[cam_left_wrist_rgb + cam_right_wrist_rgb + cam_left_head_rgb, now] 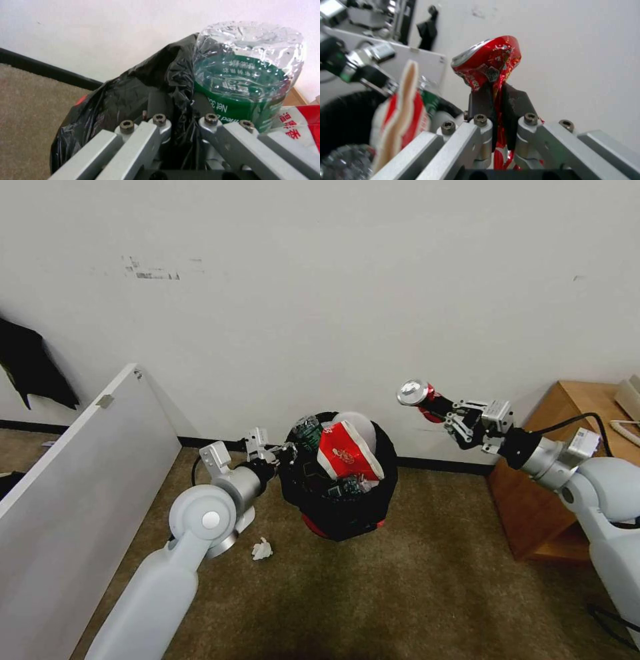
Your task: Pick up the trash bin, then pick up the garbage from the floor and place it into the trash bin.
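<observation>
Right fingers (516,100) pinching crushed can (488,61), left fingers (156,100) clamping full trash bin (337,493) rim, wooden cabinet (540,500) nearby

Trash bin (337,513) held off the floor (413,593), centre, in front of the wall (333,280). Left gripper (283,453) on the bin's left rim, clamping the bag (133,87). Bottle (246,75) and carton (347,453) stick out of the bin. Right gripper (453,417) up to the bin's right, clamping the can (488,62). Paper wad (262,549) on floor, lower left of bin. Panel (73,480) far left, cabinet (553,480) far right.

Crushed can (419,397) in right hand (448,415), beside full trash bin (337,507)
</observation>
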